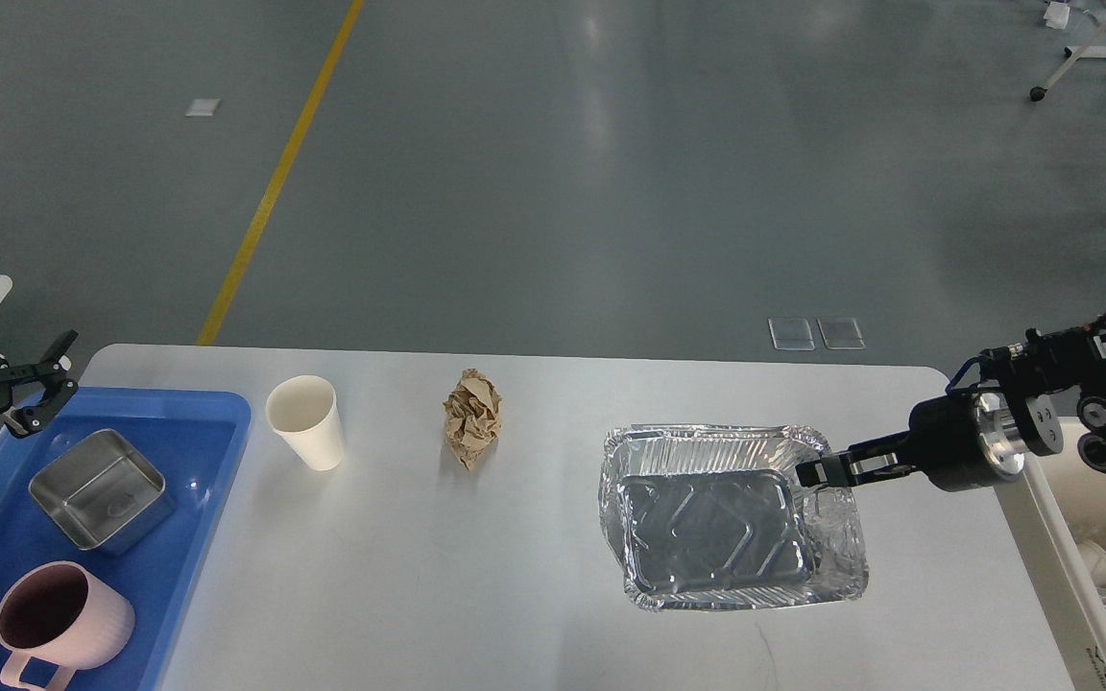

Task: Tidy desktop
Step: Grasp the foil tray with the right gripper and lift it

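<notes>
One head view only. Right tool (817,471) reaching in from the right edge, fingers close together, tips at the right rim of the crinkled rectangular aluminium foil tray (728,518), pinching that rim. Left tool (52,379) at the left edge, above the far corner of the blue plastic tray (217,451), fingers spread apart, holding nothing.

Smooth light grey-white worktop (476,576) with rounded far corners filling the lower half of the view, near edge cut off by the frame. Upright on it, a cream paper cup (306,422) just beside the blue tray; a crumpled ball of brown paper (472,417) near the middle, well apart from cup and foil tray.

Inside the blue tray, a square stainless steel dish (102,490) and a pink smooth-sided mug (63,624), handle partly cut off at the bottom edge. Cream-white bin (1105,523) at lower right, mostly out of frame, contents hard to make out.
</notes>
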You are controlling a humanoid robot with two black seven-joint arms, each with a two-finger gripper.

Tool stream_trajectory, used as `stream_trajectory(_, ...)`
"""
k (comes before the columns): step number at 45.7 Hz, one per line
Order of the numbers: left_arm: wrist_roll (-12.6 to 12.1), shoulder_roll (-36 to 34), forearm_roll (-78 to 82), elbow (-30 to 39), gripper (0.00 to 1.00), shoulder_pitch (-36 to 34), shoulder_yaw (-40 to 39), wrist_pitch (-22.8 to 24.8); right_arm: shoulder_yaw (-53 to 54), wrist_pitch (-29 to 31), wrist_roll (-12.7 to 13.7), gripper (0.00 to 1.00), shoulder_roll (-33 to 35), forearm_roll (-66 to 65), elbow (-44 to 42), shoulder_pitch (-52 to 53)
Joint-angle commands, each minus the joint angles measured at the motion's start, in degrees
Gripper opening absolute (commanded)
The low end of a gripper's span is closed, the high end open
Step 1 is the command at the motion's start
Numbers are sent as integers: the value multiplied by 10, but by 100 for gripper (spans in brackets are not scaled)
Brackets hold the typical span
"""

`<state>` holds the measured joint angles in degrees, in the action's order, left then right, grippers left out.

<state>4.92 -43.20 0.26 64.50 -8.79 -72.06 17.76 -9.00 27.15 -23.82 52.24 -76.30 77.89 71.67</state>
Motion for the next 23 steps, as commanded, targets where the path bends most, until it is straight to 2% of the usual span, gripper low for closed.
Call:
stream_trajectory(1, 0, 0, 0, 0, 97, 0, 0, -1, 1, 19, 3, 0, 15, 26, 19, 55)
stream_trajectory(8, 1, 0, 0, -1, 97, 0, 0, -1, -1, 36, 8, 0, 6, 62, 18, 113)
stream_trajectory(23, 3, 0, 39, -3, 97, 0, -1, 0, -38, 41, 26, 0, -111, 97, -53, 148)
